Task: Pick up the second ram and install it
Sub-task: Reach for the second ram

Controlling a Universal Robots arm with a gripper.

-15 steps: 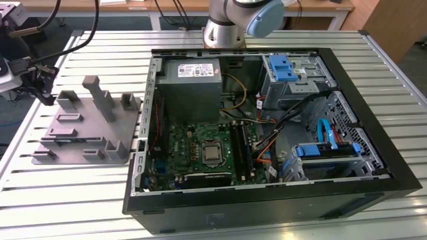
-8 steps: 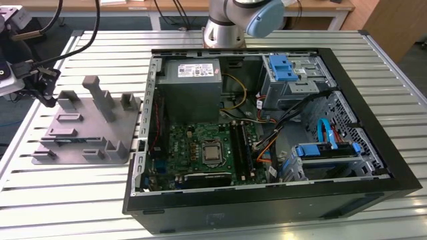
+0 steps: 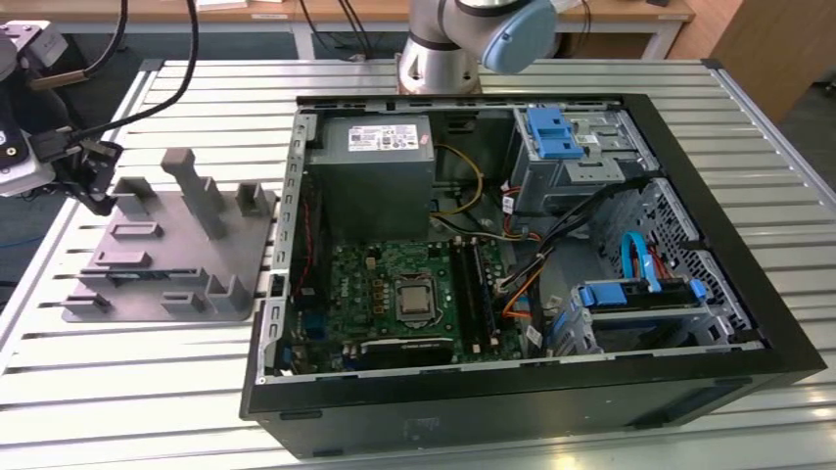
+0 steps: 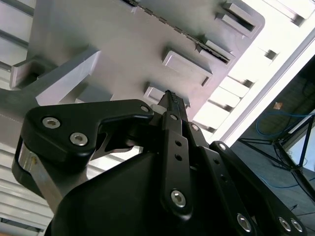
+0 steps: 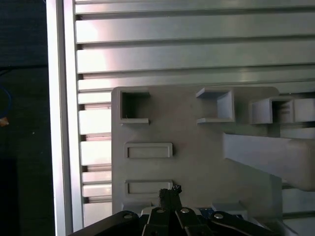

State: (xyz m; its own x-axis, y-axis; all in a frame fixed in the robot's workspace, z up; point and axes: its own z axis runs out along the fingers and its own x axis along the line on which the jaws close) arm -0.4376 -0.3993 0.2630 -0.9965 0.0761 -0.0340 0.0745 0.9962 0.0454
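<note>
Hand [image 5: 170,191] closed above fixture [image 5: 197,162] beside computer case [image 3: 523,397].

the arm [image 3: 477,29] stands at the top of the exterior view; its wrist [image 3: 16,147] hangs at that view's left edge. the gripper [image 3: 94,194] points down, its fingers [image 4: 171,120] pressed together at the tips in both wrist views.

The exterior view looks steeply down on the open computer case [image 3: 523,403] and grey fixture [image 3: 167,257] on the slatted tabletop [image 3: 131,392]. Both wrist views look close past the gripper [image 4: 171,98] [image 5: 170,191] at that fixture: first squarely, second obliquely.
</note>
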